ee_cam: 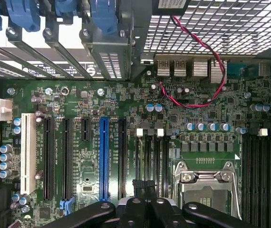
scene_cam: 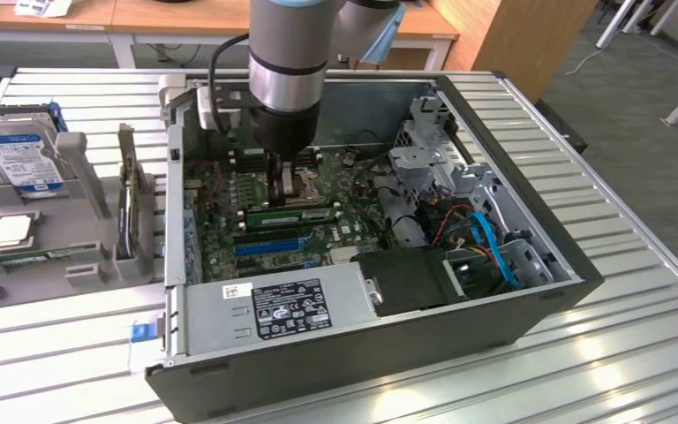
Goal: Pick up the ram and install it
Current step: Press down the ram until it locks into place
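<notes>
Inspected an open computer case (scene_cam: pixel 433 353) lying on a slatted metal table (scene_cam: pixel 621 371), with the motherboard exposed. Found the gripper (scene_cam: pixel 280 181) low inside the case, at the upper centre of the exterior view, directly over the board beside the CPU socket (ee_cam: pixel 204 183). Confirmed in the wrist view the gripper (ee_cam: pixel 142 199) with fingers (ee_cam: pixel 133 209) pressed together, poised above the black memory slots (ee_cam: pixel 152 161). Could not tell whether anything sits pinched between them.

Located the ram (scene_cam: pixel 292 215) at the centre of the exterior view: a long green stick lying across the board along the slot line, just below the gripper in frame. Could not confirm full seating in the slot.

Noted the long blue slot (scene_cam: pixel 274 245) just below the ram in frame, seen also in the wrist view (ee_cam: pixel 104 156) beside a white slot (ee_cam: pixel 28 152). Noted a twisted red-and-black wire (ee_cam: pixel 197 42) looping over the board. Recorded a labelled power supply (scene_cam: pixel 280 305) at the lower centre of the exterior view. Recorded a blue-labelled hard drive (scene_cam: pixel 18 155) upright in a grey holder at the exterior view's left, well apart from the case.
</notes>
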You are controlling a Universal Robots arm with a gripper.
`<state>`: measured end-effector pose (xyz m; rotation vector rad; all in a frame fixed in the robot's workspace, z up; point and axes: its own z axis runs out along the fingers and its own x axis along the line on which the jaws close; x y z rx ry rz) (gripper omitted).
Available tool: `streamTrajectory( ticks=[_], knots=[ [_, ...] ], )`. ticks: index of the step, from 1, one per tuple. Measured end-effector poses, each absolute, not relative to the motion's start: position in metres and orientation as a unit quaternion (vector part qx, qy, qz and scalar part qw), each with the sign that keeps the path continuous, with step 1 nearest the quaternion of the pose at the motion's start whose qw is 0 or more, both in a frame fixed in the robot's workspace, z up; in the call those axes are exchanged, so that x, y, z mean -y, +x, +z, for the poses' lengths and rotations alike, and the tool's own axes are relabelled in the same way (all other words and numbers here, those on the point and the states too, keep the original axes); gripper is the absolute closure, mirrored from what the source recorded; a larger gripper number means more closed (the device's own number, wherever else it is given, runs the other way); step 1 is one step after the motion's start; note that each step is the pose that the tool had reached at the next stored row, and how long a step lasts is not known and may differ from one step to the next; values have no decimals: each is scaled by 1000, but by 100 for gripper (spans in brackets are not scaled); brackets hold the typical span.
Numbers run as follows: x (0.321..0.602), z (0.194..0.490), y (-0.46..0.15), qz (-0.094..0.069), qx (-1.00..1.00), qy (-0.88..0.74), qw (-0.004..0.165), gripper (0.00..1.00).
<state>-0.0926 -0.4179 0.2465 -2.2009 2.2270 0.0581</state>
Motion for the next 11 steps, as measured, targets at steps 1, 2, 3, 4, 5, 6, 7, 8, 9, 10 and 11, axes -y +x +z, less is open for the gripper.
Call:
streamTrajectory(
  ticks=[1, 2, 3, 4, 5, 6, 7, 8, 9, 10, 11],
  knots=[
    [418, 246, -93, 19, -711, -703, 5, 90],
    [418, 246, -93, 19, -711, -703, 5, 90],
    [418, 246, -93, 19, -711, -703, 5, 90],
    [418, 246, -93, 19, -711, -703, 5, 90],
    [418, 246, -93, 19, -711, -703, 5, 90],
    [418, 246, -93, 19, -711, -703, 5, 90],
    [418, 246, -94, 19, -711, -703, 5, 90],
    [418, 246, -95, 19, -711, -703, 5, 90],
    [418, 246, -96, 19, -711, -703, 5, 90],
    [418, 246, -96, 19, -711, -703, 5, 90],
    [418, 246, -96, 19, -711, -703, 5, 90]
  ],
)
